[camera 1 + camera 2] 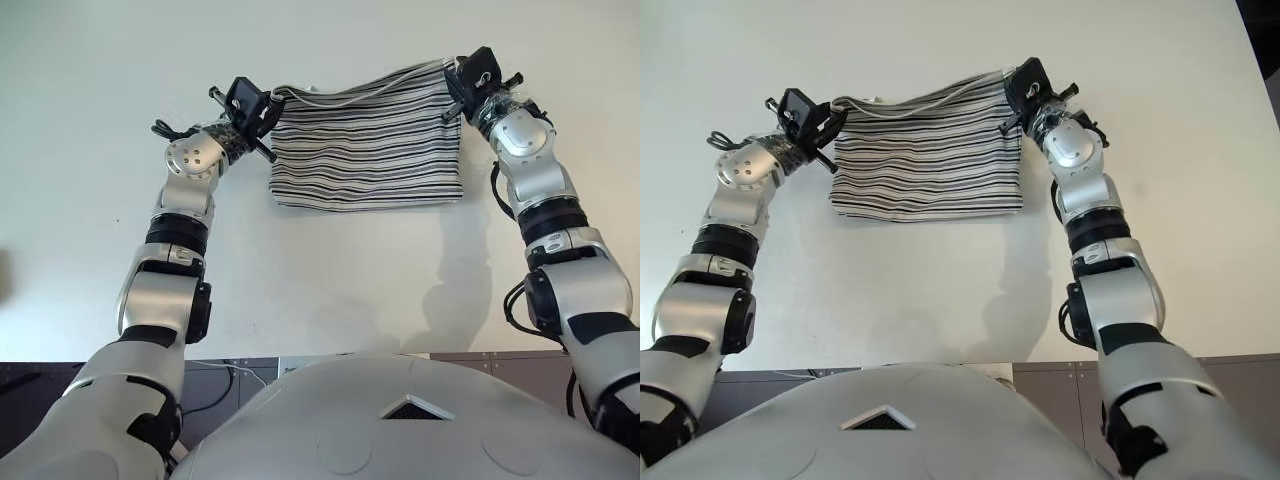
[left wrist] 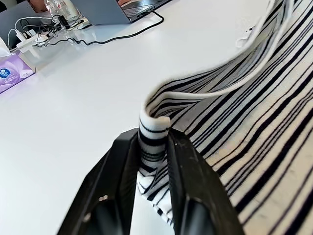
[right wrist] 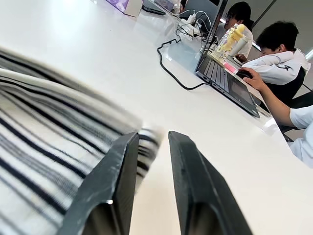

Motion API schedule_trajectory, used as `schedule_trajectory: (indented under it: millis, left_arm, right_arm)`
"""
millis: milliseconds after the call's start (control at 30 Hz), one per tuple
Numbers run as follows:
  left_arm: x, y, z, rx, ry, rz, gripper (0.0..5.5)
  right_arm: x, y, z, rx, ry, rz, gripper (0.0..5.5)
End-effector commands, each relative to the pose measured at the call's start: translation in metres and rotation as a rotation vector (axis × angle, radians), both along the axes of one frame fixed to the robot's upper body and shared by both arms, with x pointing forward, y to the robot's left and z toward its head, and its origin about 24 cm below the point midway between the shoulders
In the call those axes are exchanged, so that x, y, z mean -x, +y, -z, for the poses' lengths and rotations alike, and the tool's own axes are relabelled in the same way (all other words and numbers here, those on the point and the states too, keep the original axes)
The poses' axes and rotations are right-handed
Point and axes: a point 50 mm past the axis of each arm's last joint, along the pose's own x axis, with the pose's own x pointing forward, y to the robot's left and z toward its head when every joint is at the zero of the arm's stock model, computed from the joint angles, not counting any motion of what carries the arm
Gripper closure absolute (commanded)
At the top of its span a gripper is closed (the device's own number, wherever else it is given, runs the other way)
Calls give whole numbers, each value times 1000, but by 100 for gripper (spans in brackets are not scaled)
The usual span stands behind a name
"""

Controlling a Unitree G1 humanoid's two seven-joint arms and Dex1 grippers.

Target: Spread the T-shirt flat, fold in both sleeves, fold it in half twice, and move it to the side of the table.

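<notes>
Striped T-shirt [image 1: 365, 150], folded to a rectangle, lies on the white desk [image 1: 330, 290] at the middle, with its far edge lifted. Left gripper [image 2: 152, 142]: fingers clamped on the far left corner. Right gripper [image 3: 154, 137]: fingers narrow, cloth of the far right corner between them. Laptop [image 3: 227, 81] on the desk beyond.

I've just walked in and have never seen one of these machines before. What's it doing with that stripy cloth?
The robot is handling a striped T-shirt on a white table. Its left gripper has its fingers pinched on one far corner of the shirt, and the right gripper is at the other far corner. The far edge is raised while the near edge rests on the table. The shirt looks folded into a compact rectangle.
</notes>
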Motion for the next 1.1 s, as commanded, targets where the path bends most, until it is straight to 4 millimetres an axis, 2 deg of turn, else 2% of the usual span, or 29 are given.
schedule_trajectory:
  millis: [33, 133, 200, 267, 333, 400, 433, 500, 600, 767, 867, 967, 1100]
  left_arm:
    - [-15, 4, -5, -28, -26, -141, 399]
    - [-16, 10, 1, -95, -18, -231, 374]
    - [-17, 13, 1, -97, -42, -283, 374]
    - [-17, 19, -3, -19, -77, -371, 374]
    - [-22, 20, -14, 165, -115, -538, 374]
    - [-28, 14, -24, 322, -137, -647, 374]
    - [-30, 7, -30, 383, -151, -671, 374]
    - [-32, -8, -39, 474, -162, -677, 374]
    - [-27, -23, -38, 465, -151, -643, 374]
    - [-24, -26, -34, 400, -122, -642, 374]
    - [-24, -30, -39, 391, -142, -608, 374]
    - [-23, -32, -41, 381, -158, -594, 374]
    - [-19, -30, -41, 373, -174, -604, 374]
  right_arm:
    - [-13, -4, -5, -66, -7, 164, 372]
    - [-16, -7, -5, -70, 1, 206, 341]
    - [-17, -5, -10, 40, -34, 164, 341]
    - [-19, 3, -16, 215, -112, 97, 341]
    - [-18, 14, -22, 360, -224, 4, 341]
    - [-15, 19, -22, 465, -298, -79, 341]
    - [-12, 20, -21, 464, -305, -129, 341]
    - [-9, 20, -11, 488, -207, -241, 341]
    - [-10, 12, -2, 485, -60, -242, 341]
    - [-9, 2, 16, 440, 207, -203, 341]
    - [-8, -8, 16, 378, 294, -193, 341]
    - [1, -30, 24, 402, 411, -207, 341]
    - [29, -77, 42, 578, 583, -273, 341]
